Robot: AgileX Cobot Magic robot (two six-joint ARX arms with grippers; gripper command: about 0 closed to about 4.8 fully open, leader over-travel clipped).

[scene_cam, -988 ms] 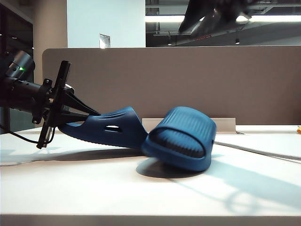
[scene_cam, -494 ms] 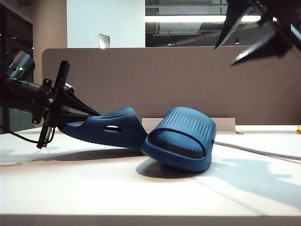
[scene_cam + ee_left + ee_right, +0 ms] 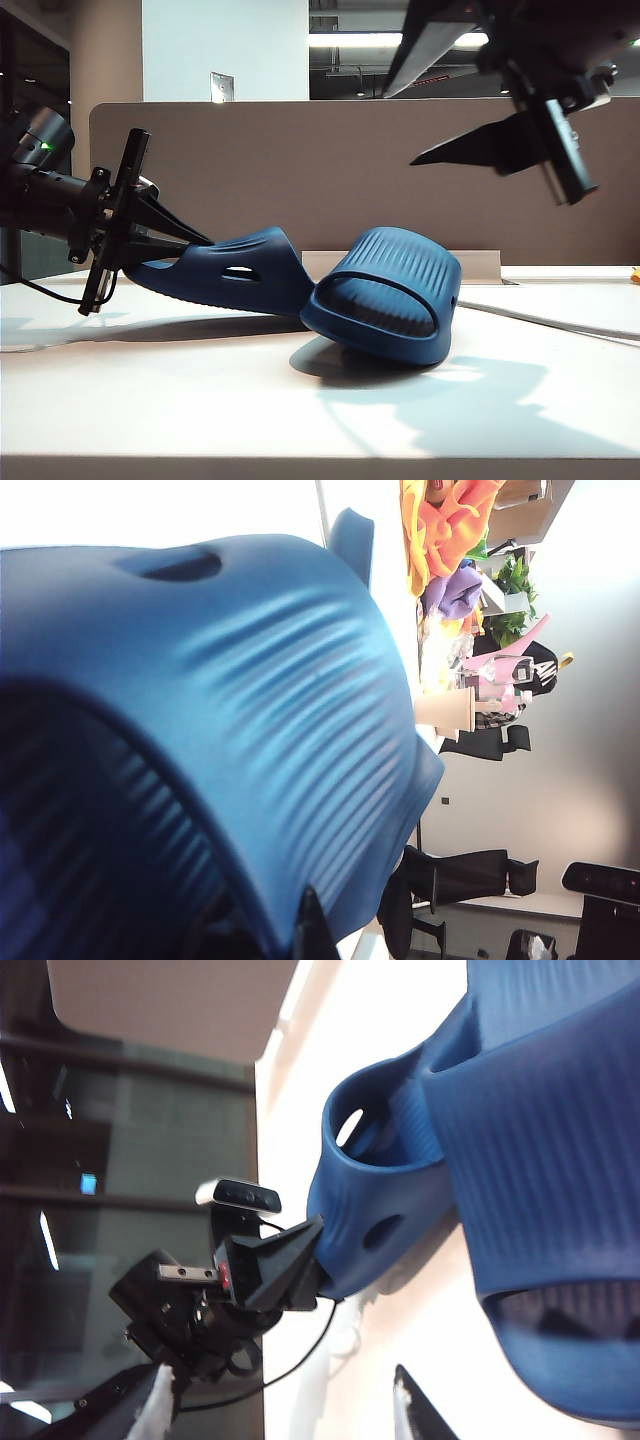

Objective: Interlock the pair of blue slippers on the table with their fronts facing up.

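Pair of blue slippers [image 3: 330, 290] hooked together on the table [image 3: 200, 400], probably light and squishy, best pinched at a sole edge; left gripper [image 3: 195, 240] clamped on one strap edge, right gripper [image 3: 440, 110] empty, wide apart above.

We record the pair of blue slippers on the table [image 3: 200, 400], a flat white matte surface. Both are dark navy moulded foam slides with thick soles and wide ribbed straps. The left slipper [image 3: 225, 270] lies sole down, lifted at its left end, an oval hole in the strap wall facing the exterior camera; its right end passes behind the other slide. The right slipper [image 3: 385, 295] rests tilted on one edge, its ribbed strap uppermost and its ribbed footbed visible through the opening facing the camera. The two touch at the centre, the right one overlapping the left. Both cast shadows on the tabletop beneath.
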